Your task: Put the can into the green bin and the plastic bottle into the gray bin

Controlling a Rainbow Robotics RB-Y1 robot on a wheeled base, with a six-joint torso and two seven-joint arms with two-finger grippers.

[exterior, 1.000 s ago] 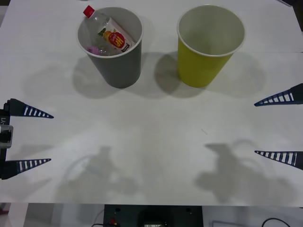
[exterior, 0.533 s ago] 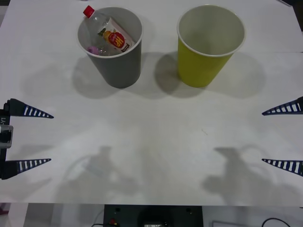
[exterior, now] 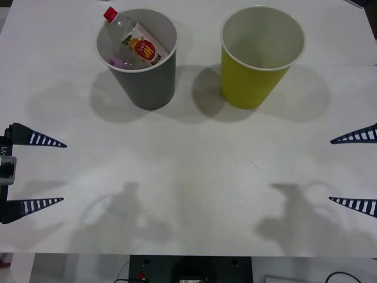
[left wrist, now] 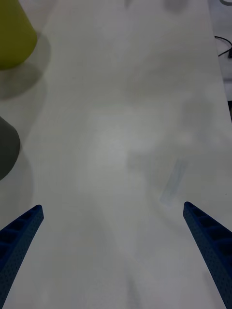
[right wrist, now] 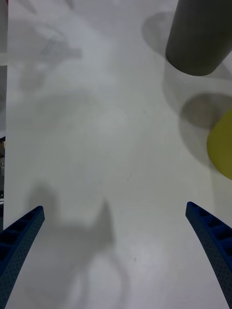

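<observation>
The gray bin stands upright at the back left of the table. The plastic bottle leans inside it, its red cap poking over the rim. To its right stands the green bin, whose white inside looks bare. The can is out of view. My left gripper is open at the table's left edge, holding nothing. My right gripper is open at the right edge, also holding nothing. The right wrist view has the gray bin and green bin beyond my open fingers.
A small pink-tipped clear thing lies in the gray bin beside the bottle. The white table stretches bare between both grippers. The left wrist view catches the green bin and gray bin at its side.
My right gripper has drawn back to the right, toward the table's edge. The left gripper, both bins and the bottle have stayed put.
</observation>
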